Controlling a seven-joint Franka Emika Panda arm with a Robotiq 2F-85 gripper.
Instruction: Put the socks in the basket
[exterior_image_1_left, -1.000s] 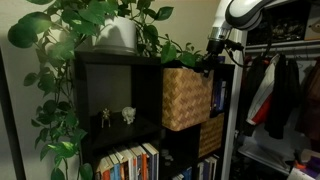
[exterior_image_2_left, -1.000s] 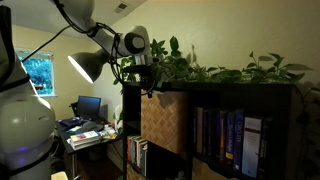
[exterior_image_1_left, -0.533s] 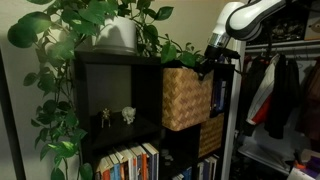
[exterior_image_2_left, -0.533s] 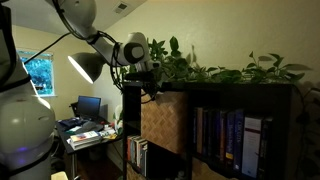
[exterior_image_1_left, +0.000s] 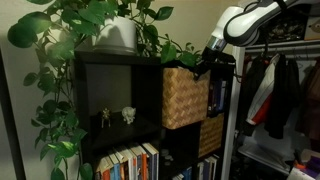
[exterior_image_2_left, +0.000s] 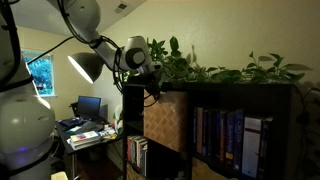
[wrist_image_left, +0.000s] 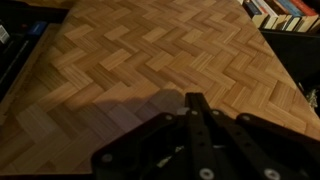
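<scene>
The basket (exterior_image_1_left: 185, 98) is a large cube of tan woven wicker filling the upper middle cubby of a black shelf; it shows in both exterior views (exterior_image_2_left: 165, 122). Its herringbone weave (wrist_image_left: 150, 50) fills the wrist view. My gripper (exterior_image_1_left: 207, 62) hangs at the basket's upper front corner, seen also from the other side (exterior_image_2_left: 155, 91). In the wrist view the gripper (wrist_image_left: 195, 98) is shut, its black fingers pressed together close over the weave, with nothing between them. No socks show in any view.
A darker woven basket (exterior_image_1_left: 210, 135) sits in the cubby below the upright books. A leafy plant (exterior_image_1_left: 100, 25) trails over the shelf top. Small figurines (exterior_image_1_left: 115, 116) and books (exterior_image_1_left: 130, 162) fill other cubbies. Clothes (exterior_image_1_left: 285, 95) hang beside the shelf. A lamp (exterior_image_2_left: 85, 65) and desk (exterior_image_2_left: 85, 125) stand beyond.
The arm has dipped a little, bringing the shut gripper lower and closer to the basket's upper front corner. The basket has moved a little deeper into its cubby.
</scene>
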